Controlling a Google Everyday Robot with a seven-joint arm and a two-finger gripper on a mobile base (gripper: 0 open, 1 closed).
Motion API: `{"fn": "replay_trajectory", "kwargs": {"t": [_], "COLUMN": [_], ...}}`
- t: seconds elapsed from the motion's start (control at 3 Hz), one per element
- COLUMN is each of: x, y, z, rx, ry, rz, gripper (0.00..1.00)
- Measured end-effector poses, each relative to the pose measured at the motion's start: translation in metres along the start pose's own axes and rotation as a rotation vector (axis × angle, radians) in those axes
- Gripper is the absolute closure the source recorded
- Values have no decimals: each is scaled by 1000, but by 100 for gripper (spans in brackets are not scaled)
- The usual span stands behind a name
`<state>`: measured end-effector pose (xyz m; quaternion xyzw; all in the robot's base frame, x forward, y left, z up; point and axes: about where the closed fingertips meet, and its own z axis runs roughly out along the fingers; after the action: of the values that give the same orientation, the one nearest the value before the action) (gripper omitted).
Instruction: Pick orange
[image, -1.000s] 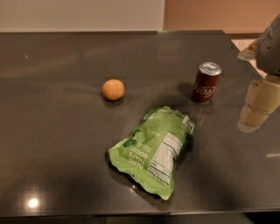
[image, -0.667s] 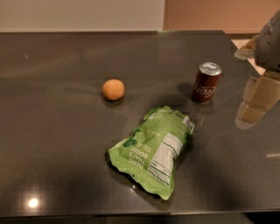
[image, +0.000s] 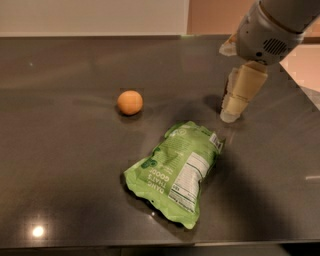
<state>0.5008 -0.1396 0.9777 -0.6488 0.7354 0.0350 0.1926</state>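
The orange (image: 130, 102) is a small round fruit lying on the dark table (image: 60, 150), left of centre. My gripper (image: 230, 115) hangs down from the grey arm (image: 267, 35) at the upper right, well to the right of the orange and apart from it. It holds nothing that I can see. The gripper stands where the red soda can stood, and the can is hidden behind it.
A crumpled green snack bag (image: 175, 170) lies flat in the middle of the table, below and to the right of the orange and just below-left of the gripper. The table's right edge (image: 300, 90) runs behind the arm.
The arm has moved left from the right edge over the table. The gripper now covers the red soda can. The orange and the bag have not moved.
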Motion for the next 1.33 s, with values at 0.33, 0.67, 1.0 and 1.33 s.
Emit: {"fn": "replay_trajectory", "kwargs": {"t": [0.33, 0.67, 1.0, 1.33], "x": [-37, -70, -97, -122], "y": [-19, -27, -27, -25], "z": [32, 68, 97, 121], "rx": [-13, -36, -63, -92], "ry": [-18, -24, -43, -74], "rz": [-46, -72, -75, -61], "gripper": [0, 0, 0, 0]}}
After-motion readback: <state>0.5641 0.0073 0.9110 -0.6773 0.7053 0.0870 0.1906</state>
